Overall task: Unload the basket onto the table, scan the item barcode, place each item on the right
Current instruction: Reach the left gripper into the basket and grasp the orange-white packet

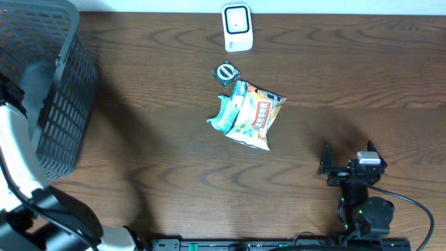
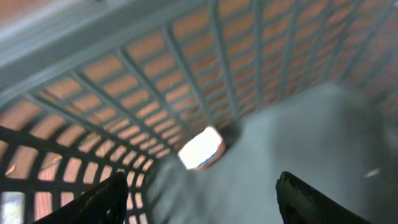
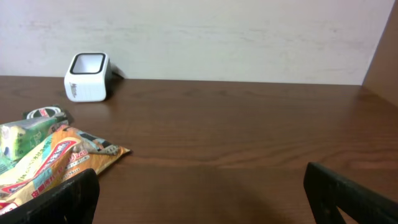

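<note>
Packets (image 1: pixel 249 115) lie mid-table, with a round tin (image 1: pixel 226 72) between them and the scanner (image 1: pixel 237 27) at the far edge. Right gripper (image 1: pixel 348 155): near edge, jaws wide, empty. Left gripper (image 2: pixel 200 180): inside the basket (image 1: pixel 63 97), jaws part open, empty.

The basket (image 1: pixel 66 104) is cut by the overhead's left edge; the left gripper's fingers are out of frame there.

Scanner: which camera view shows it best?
Overhead: the white scanner is seen whole from above, window visible, beyond the snack packs. Right wrist shows it side-on, far left. Left wrist shows only the basket interior, no scanner.
</note>
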